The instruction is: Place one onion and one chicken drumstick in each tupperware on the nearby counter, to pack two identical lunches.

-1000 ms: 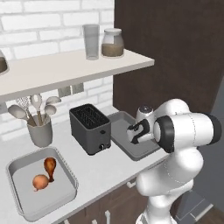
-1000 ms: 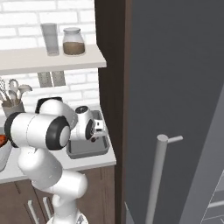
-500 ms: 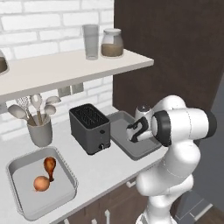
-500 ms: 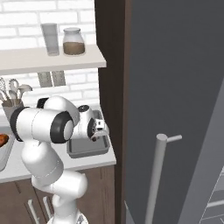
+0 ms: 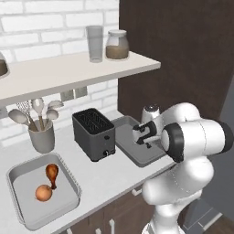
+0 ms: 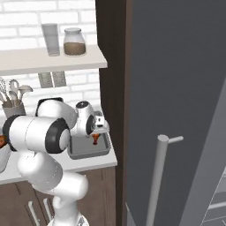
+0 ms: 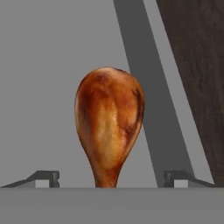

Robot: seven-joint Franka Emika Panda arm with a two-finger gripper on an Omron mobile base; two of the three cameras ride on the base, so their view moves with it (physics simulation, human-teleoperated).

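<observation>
I see a chicken drumstick (image 7: 109, 122) straight ahead of my hand (image 7: 111, 177), glossy, brown-orange, bulbous at the far end and narrowing to a stub that sits between my two fingertips (image 7: 43, 177). The fingertips stand wide apart with clear gaps on both sides of the stub, so the hand is open and grips nothing. Behind the drumstick lies the smooth grey floor of the nearer tupperware (image 5: 132, 148), a shallow rectangular tray with rounded corners and a raised rim; from the right base view the drumstick (image 6: 94, 139) hangs just under the hand (image 6: 96, 132) over this tray (image 6: 84, 151). Whether it already touches the floor I cannot tell.

Just beside that tray, away from the dark panel, stands a black toaster (image 5: 94, 133), boxy with slots on top. Well beyond it from my hand sits the second tupperware (image 5: 20, 173), holding a round tan onion (image 5: 43, 193) and another drumstick (image 5: 52, 173), close together. Behind it is a grey cup of pale utensils (image 5: 39, 128).

All rest on the pale, matte tabletop (image 5: 98, 176) over dark brown cabinets. Above runs a pale shelf (image 5: 68, 68) with a glass (image 5: 95, 43) and a jar (image 5: 117, 45), against a white brick wall (image 5: 50, 18). A tall dark wood panel (image 6: 112, 75) rises beside my hand.
</observation>
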